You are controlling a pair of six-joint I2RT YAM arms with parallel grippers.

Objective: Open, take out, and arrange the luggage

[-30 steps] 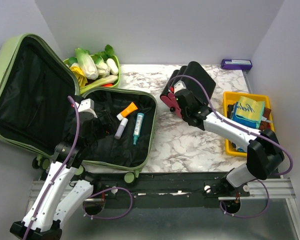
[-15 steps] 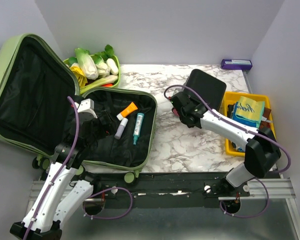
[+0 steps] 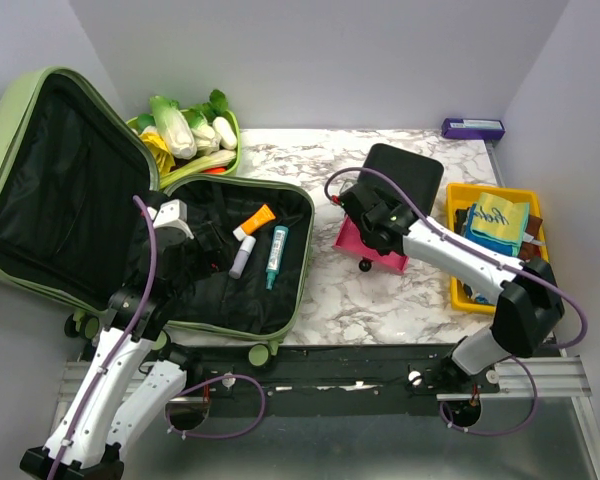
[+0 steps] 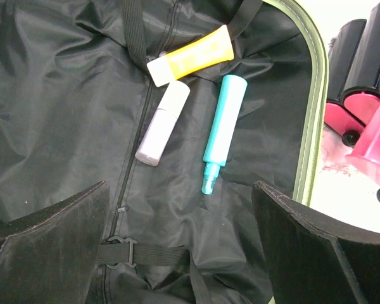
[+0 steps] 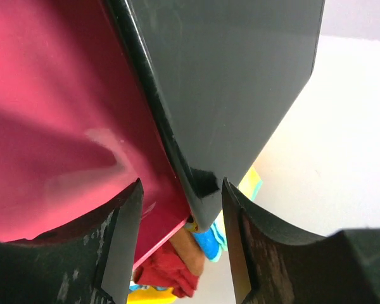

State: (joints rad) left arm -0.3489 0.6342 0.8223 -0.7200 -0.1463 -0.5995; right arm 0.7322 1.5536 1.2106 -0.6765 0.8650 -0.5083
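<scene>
**While the luggage lies open, three items wait inside**

Because its jaws stand wide apart with nothing between them, the left tool (image 4: 183,253) is free to pick. It hovers over the black lining of the luggage (image 3: 70,190), which sits at the left of the worktop (image 3: 330,290) with its lid thrown back against the wall. Just ahead of this tool lie an orange tube (image 4: 190,56), a pale lilac tube (image 4: 163,123) and a teal bottle (image 4: 223,123), close together and beside a lining strap.

The right tool (image 5: 182,187) has its fingers apart around the edge of the black box (image 3: 405,170). Whether they press on the box I cannot tell. The box rests tilted on the worktop, its pink drawer (image 3: 365,245) and small knobs facing the arms, between the luggage and the yellow tray (image 3: 452,240).

The risks look plain. With jaws this wide, the left tool could close on two items at once or snag the strap. The round tubes may also roll aside on the slack fabric when touched. On the right, the tilted box could tip if it is let go carelessly, knocking the tray or the luggage rim.
</scene>
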